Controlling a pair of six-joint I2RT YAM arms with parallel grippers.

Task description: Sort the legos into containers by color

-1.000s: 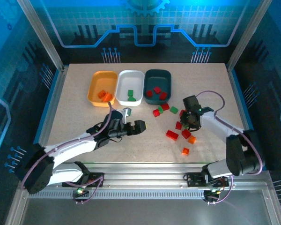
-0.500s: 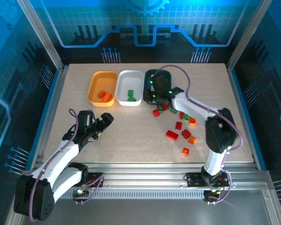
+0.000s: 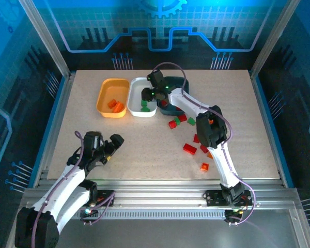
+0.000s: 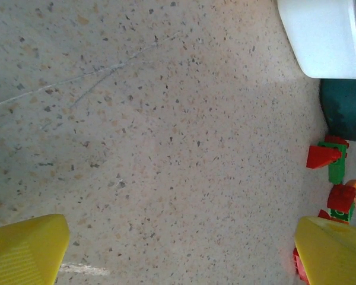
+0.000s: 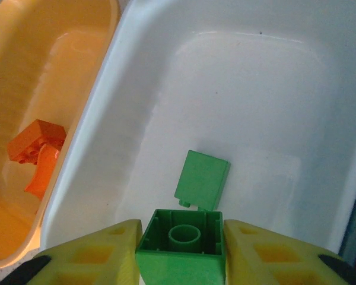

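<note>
Orange-yellow tray: holds orange bricks — bunched at one end.
White tray: we see two green pieces lying on its floor.
Dark teal tray: largely behind the right arm; we cannot tell its contents.
Right gripper: over the white tray, pinching a green brick, hollow underside toward the camera.
Left gripper: fingers spread wide, nothing between them, above bare table.
Loose legos: red, green and orange — scattered on the table near the teal tray.

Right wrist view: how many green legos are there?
2: one green lego held in the right tool above the white tray, another lying on its floor. Others may be hidden beneath the tool.
</note>
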